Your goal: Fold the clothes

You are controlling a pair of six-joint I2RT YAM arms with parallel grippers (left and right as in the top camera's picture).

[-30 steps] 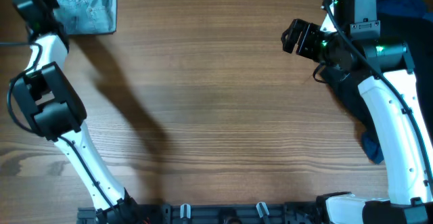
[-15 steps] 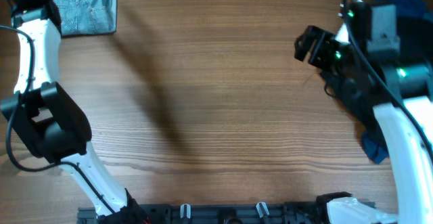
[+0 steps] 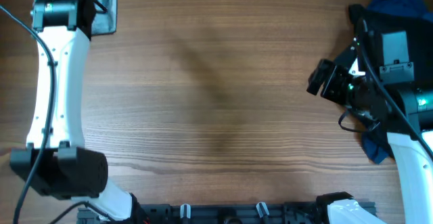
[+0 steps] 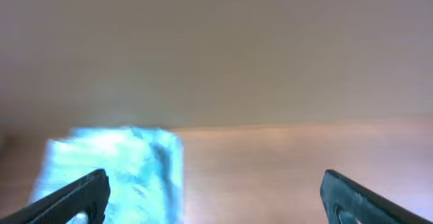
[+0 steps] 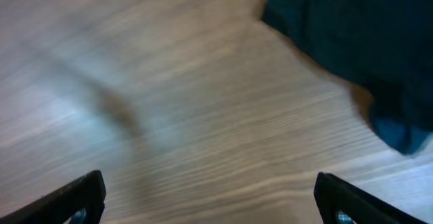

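From overhead we see only a sliver of the denim [image 3: 105, 19] at the far left corner of the bench [image 3: 216, 116], because the left arm [image 3: 57, 82] crosses over most of it. The left wrist view shows more: a pale blue patch with a straight right edge, blurred, lying flat with bare wood beside it. Overhead alone shows the dark garment [image 3: 399, 1] heaped along the right edge of the bench, partly under the right arm, with a blue cloth [image 3: 375, 149] poking out nearer us; the right wrist view catches just its border and a bit of that blue.

The bench is brown wood with long grain; a black rail [image 3: 216, 212] runs along its near edge. The upper half of the left wrist view is a plain brownish blur, and we cannot tell whether it is bench or wall.

The left gripper [image 4: 215, 183] stands wide open with nothing between its fingers; one finger overlaps the denim in the picture, but it is well above it and does not touch. The right gripper [image 5: 210, 183] is spread just as wide and is empty; it hangs over bare wood near the dark garment and clear of it.
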